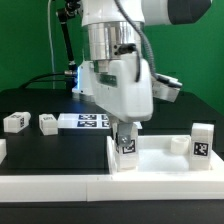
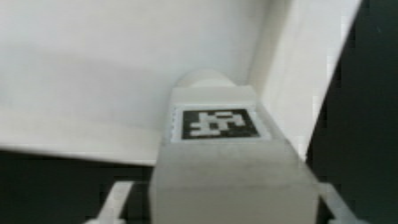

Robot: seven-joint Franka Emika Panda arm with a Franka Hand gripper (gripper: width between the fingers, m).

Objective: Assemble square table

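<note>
The white square panel (image 1: 160,160) lies flat at the front, right of centre in the exterior view. My gripper (image 1: 126,136) stands over its left corner, shut on an upright white leg (image 1: 127,150) with a black-and-white tag. In the wrist view the leg (image 2: 217,140) fills the space between my fingers (image 2: 121,200), so the gripper (image 2: 217,198) grips both its sides. Behind it lie the panel's flat face (image 2: 107,80) and raised rim (image 2: 294,70). Whether the leg's lower end touches the panel is hidden.
Two loose legs (image 1: 15,122) (image 1: 48,122) lie on the black surface at the exterior view's left. The marker board (image 1: 88,122) lies behind the arm. Another leg (image 1: 201,141) stands upright at the panel's right. A long white bar (image 1: 90,186) runs along the front edge.
</note>
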